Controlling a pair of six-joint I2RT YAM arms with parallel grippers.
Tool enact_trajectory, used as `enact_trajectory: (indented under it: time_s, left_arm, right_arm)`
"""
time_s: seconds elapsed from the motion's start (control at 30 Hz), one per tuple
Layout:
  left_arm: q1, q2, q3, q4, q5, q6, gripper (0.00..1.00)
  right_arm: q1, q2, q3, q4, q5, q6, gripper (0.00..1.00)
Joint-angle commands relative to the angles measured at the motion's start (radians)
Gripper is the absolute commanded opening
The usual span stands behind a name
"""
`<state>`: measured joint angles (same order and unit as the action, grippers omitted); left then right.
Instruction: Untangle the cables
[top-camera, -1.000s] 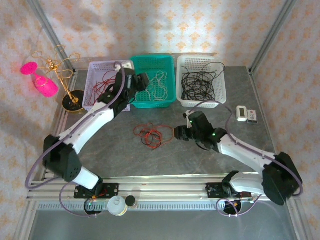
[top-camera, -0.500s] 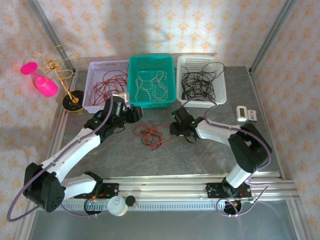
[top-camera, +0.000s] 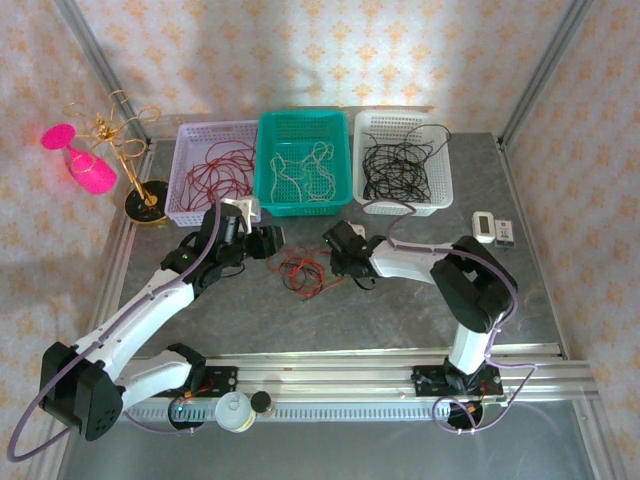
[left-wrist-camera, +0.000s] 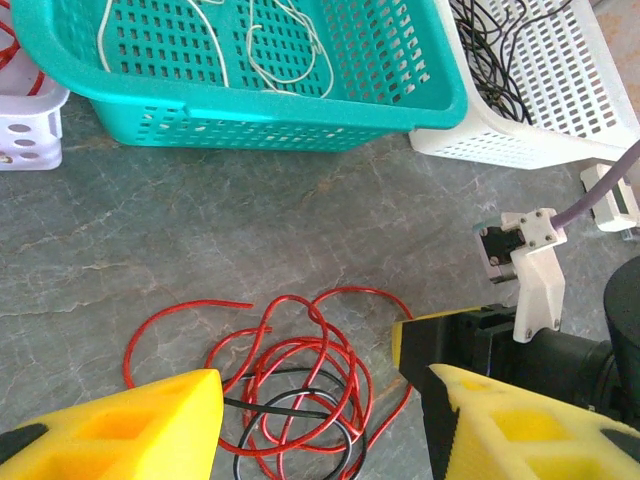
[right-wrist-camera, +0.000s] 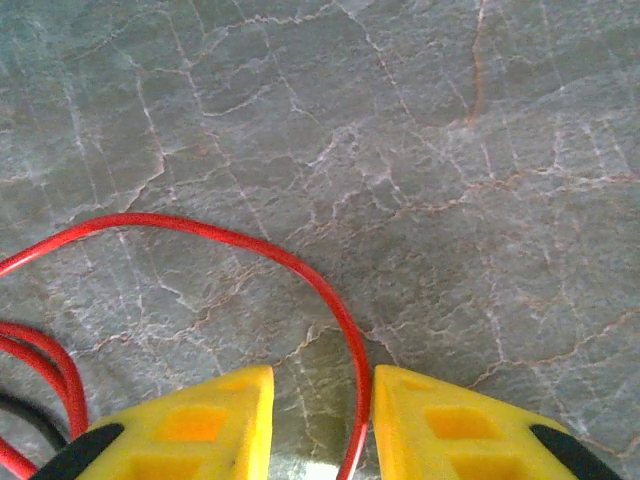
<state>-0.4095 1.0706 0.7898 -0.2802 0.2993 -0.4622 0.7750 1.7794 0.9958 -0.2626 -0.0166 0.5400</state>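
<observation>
The cables (top-camera: 303, 270) lie mid-table as a small loose knot of red loops with a black strand. In the left wrist view this knot (left-wrist-camera: 300, 385) lies on the stone top between my left gripper's (left-wrist-camera: 320, 430) yellow fingers, which stand wide apart. My left gripper (top-camera: 268, 243) is at the knot's left edge and my right gripper (top-camera: 335, 256) at its right edge. In the right wrist view a single red strand (right-wrist-camera: 250, 245) runs between the fingers of my right gripper (right-wrist-camera: 322, 420), against the right finger (right-wrist-camera: 450, 425), with a gap to the left one.
Three baskets stand at the back: a lavender one (top-camera: 215, 127) with red wire, a teal one (top-camera: 300, 206) with white wire, and a white one (top-camera: 400, 207) with black wire. A gold stand with pink cups (top-camera: 120, 150) is at the far left. A small device (top-camera: 485, 227) lies at the right.
My left arm has come down from the baskets to the knot's left side. My right gripper has slid left to the knot's right edge, and its jaws have narrowed round a red strand.
</observation>
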Motion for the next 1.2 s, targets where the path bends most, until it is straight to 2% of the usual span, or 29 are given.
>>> enact_trajectory:
  time_s: [0.0,0.23,0.7,1.0,1.07,1.17]
  left_arm:
    - [0.011,-0.014,-0.007,0.015,-0.001,0.025,0.56]
    - [0.011,-0.02,0.01,-0.007,-0.004,0.039,0.57]
    - [0.011,-0.049,-0.011,0.009,-0.003,0.032,0.59]
    - [0.011,-0.042,0.002,0.002,-0.001,0.039,0.6]
    - [0.011,-0.038,0.001,0.007,0.002,0.035,0.6]
    - [0.011,-0.031,0.001,0.015,0.009,0.032,0.6]
  right_arm:
    - [0.006,0.057,0.002,-0.018,0.06,0.015,0.32]
    - [0.024,0.129,0.069,-0.087,0.127,0.0,0.32]
    - [0.027,0.066,0.053,-0.175,0.155,0.073,0.3]
    - [0.041,0.084,0.152,-0.358,0.235,0.129,0.34]
    - [0.041,0.078,0.135,-0.332,0.207,0.125,0.34]
    - [0.041,0.073,0.088,-0.202,0.112,0.109,0.34]
